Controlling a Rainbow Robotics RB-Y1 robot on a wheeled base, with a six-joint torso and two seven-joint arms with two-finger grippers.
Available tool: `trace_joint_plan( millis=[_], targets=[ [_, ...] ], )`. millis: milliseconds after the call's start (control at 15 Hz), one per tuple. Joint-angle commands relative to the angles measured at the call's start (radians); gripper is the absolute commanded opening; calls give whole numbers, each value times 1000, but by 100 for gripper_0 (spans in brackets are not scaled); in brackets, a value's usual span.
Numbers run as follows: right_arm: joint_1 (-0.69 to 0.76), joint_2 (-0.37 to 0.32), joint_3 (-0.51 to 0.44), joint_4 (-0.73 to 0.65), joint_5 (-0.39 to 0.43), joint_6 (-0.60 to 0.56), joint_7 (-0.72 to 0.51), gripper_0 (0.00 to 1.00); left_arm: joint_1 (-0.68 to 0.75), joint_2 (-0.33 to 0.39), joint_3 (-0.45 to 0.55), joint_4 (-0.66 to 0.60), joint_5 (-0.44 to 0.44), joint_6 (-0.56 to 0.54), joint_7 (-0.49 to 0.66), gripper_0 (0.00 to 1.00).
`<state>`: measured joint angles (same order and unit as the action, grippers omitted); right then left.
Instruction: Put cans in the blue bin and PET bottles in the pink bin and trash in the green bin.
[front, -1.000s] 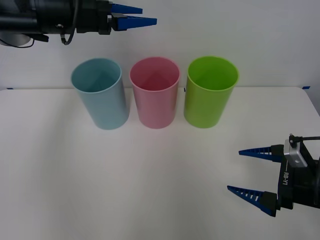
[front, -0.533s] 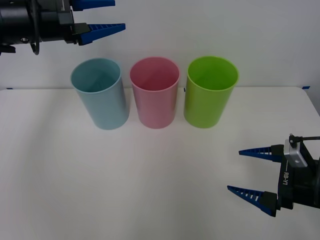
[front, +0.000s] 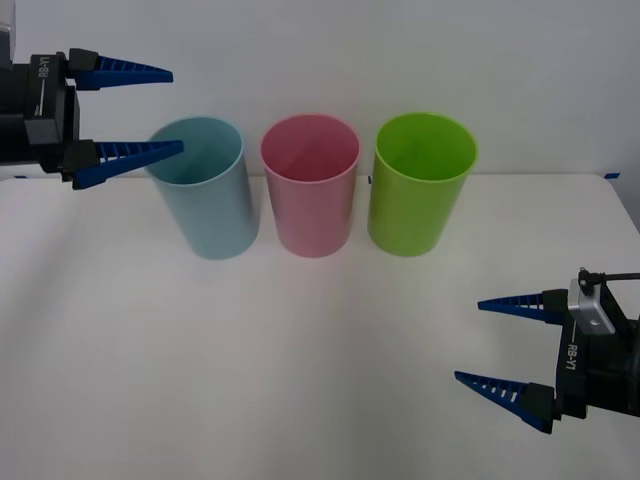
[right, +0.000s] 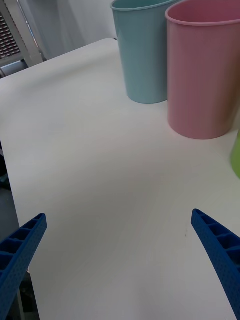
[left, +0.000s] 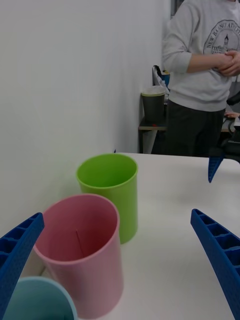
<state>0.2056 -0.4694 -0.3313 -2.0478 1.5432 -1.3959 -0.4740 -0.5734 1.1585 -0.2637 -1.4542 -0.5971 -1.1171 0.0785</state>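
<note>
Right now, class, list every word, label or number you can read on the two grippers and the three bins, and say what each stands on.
"RB-Y1": on the body of the right gripper, behind its open jaws.
"RB-Y1": on the body of the left gripper, smaller, only just readable.
The blue bin, the pink bin and the green bin: no text.

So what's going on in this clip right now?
Three bins stand in a row on the table: the blue bin, the pink bin, the green bin. The left pincer hangs open in the air beside the blue bin's rim, holding nothing. The right pincer waits open, low over the near right of the table.
</note>
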Motion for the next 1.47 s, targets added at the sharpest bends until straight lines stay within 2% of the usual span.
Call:
trace_joint_plan(
  millis=[67,267,467,867,1067,1267,1467],
  targets=[
    [0,0,0,0,0,0,0,100,247,-66,258,-206,-194,0,138,100],
    [0,0,0,0,0,0,0,100,445,-203,448,-385,-406,-38,300,100],
    [0,0,0,0,0,0,0,100,603,-312,524,-535,-569,-58,428,100],
    [0,0,0,0,0,0,0,100,794,-499,534,-721,-859,-70,629,100],
    [0,0,0,0,0,0,0,100,825,-594,515,-726,-965,-98,650,100],
    [0,0,0,0,0,0,0,100,860,-639,480,-726,-1046,-96,678,100],
    [0,0,0,0,0,0,0,100,905,-663,468,-726,-1076,-96,690,100]
  ],
)
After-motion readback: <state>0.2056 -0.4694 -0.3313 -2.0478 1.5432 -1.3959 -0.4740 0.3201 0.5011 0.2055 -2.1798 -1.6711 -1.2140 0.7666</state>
